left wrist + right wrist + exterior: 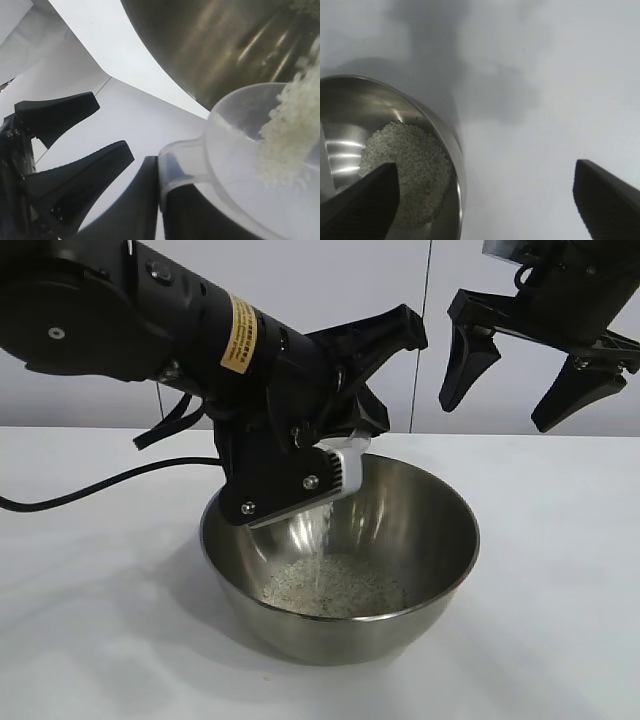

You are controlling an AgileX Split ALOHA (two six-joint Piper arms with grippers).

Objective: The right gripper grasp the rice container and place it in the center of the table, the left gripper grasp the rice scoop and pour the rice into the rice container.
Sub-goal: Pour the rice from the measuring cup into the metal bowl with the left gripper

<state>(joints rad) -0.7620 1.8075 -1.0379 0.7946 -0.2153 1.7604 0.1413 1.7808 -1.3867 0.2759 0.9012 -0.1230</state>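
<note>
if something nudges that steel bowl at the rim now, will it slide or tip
The round stainless-steel bowl would probably rock before sliding: its curved underside narrows where it meets the white table. The heap of white rice at its bottom likely helps it settle upright. Its polished wall looks slippery, so a rim pinch may slip.

A black cable (90,488) trails across the white surface at the exterior view's left, before a pale panelled wall (330,290).

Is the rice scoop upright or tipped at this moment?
Tipped. The left gripper holds the rice scoop tilted over the rice container, and rice streams down into it.
</note>
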